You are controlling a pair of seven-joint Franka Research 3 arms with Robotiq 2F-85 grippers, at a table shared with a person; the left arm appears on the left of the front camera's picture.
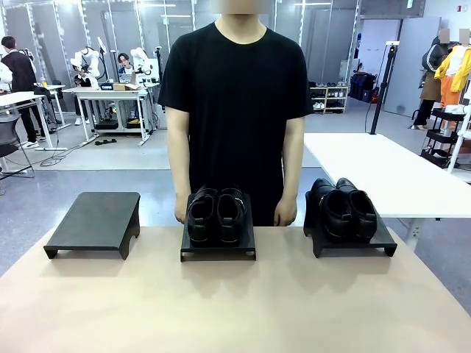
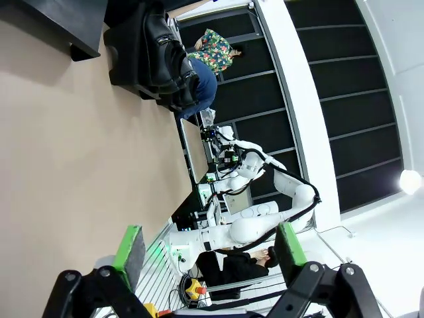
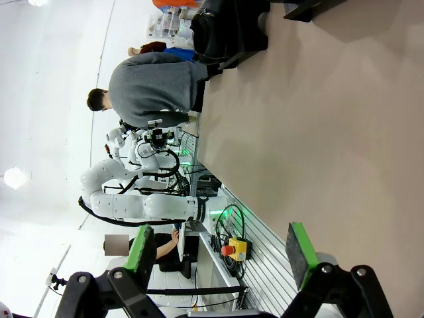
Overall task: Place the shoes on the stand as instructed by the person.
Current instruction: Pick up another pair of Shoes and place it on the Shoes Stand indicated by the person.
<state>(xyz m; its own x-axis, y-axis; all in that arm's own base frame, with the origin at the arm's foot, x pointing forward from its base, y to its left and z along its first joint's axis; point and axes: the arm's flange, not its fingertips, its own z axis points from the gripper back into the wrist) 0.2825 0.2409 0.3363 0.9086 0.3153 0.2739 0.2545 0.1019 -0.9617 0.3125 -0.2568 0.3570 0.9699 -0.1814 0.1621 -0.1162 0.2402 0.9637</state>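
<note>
The table [image 1: 235, 309] has a plain beige top. Behind it, on the right, a white table [image 1: 383, 173] stands on the grey floor [image 1: 110, 176]. Far at the back left there are white work tables [image 1: 110, 94] with equipment on them, and cables lie on the floor near them. At the back, in the middle right, a low shelf [image 1: 329, 98] holds small items. A black pole [image 1: 383, 88] stands upright near the white table. A black rack [image 1: 445, 132] is at the right edge.
</note>
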